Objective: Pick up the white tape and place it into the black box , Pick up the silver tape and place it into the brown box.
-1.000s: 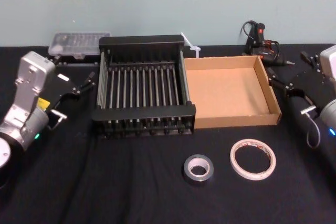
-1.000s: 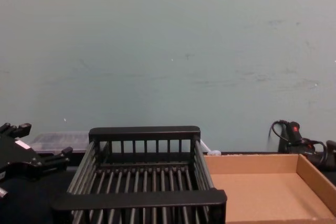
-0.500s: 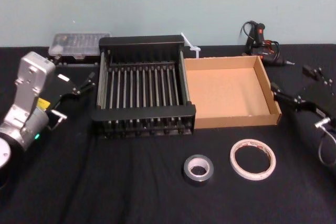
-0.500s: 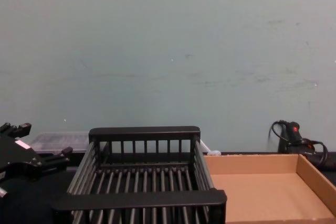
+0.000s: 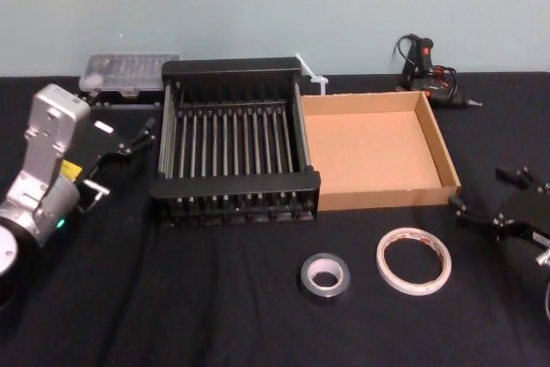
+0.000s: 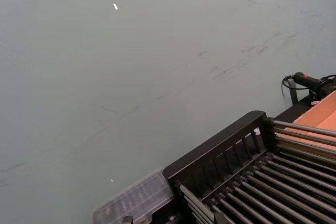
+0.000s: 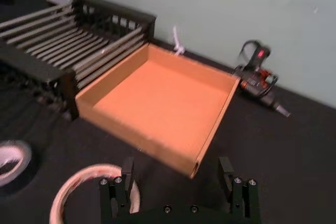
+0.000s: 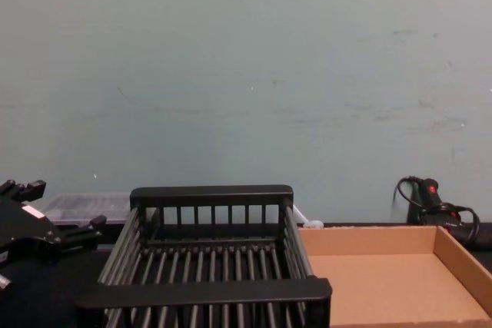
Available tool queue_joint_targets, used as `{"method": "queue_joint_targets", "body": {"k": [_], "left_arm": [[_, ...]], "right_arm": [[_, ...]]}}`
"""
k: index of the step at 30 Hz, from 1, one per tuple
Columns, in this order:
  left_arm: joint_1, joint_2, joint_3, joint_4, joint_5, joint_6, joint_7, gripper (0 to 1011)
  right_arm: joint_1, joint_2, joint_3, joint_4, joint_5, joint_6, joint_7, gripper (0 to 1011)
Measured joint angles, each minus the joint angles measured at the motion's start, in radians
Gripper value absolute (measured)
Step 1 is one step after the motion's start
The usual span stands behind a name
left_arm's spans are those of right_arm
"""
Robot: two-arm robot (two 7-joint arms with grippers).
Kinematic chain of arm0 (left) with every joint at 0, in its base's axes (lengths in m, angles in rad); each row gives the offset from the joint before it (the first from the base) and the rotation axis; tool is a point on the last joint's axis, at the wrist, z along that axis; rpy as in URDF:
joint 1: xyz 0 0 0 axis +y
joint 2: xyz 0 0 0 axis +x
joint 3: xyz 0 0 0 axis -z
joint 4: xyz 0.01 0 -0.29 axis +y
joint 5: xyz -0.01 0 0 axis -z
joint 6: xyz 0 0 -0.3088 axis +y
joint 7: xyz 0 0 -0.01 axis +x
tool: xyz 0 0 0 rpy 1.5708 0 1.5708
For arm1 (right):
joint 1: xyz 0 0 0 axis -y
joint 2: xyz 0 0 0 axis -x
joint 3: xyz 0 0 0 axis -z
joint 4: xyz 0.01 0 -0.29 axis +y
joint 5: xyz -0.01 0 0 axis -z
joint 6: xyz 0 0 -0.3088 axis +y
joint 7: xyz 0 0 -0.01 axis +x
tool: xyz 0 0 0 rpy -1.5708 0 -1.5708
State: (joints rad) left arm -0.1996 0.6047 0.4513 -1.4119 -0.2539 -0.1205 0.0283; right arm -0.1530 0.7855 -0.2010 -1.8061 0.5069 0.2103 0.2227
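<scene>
Both rolls lie flat on the black surface point(image 5: 172, 298), holes facing up. The white tape point(image 5: 413, 260) sits in front of the brown box point(image 5: 375, 152)'s near wall, the silver tape point(image 5: 325, 276) just to its left. The black box point(image 5: 234, 139) sits touching the brown box's left side.

The right gripper point(image 5: 491, 211) hangs low just right of the white tape, jaws spread open and holding nothing. The right wrist view puts that ring by one finger point(image 7: 125, 182), not between them. The left gripper point(image 5: 120, 139) is parked left of the black box; its jaws are open. The chest view catches both boxes side-on.
</scene>
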Motion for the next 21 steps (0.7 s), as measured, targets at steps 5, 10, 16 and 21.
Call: {"method": "queue_joint_targets", "body": {"k": [5, 10, 16, 21], "left_arm": [[0.000, 0.000, 0.000, 0.000, 0.000, 0.000, 0.000, 1001], [0.000, 0.000, 0.000, 0.000, 0.000, 0.000, 0.000, 1001], [0.000, 0.000, 0.000, 0.000, 0.000, 0.000, 0.000, 1001], [0.000, 0.000, 0.000, 0.000, 0.000, 0.000, 0.000, 1001]], "right_arm": [[-0.011, 0.003, -0.006, 0.000, 0.001, 0.037, 0.025, 1002], [-0.002, -0.009, -0.023, 0.017, -0.004, 0.074, 0.051, 1002], [0.023, -0.033, -0.045, 0.044, -0.026, 0.098, 0.069, 1002], [0.045, -0.054, -0.060, 0.069, -0.046, 0.109, 0.080, 1002]]}}
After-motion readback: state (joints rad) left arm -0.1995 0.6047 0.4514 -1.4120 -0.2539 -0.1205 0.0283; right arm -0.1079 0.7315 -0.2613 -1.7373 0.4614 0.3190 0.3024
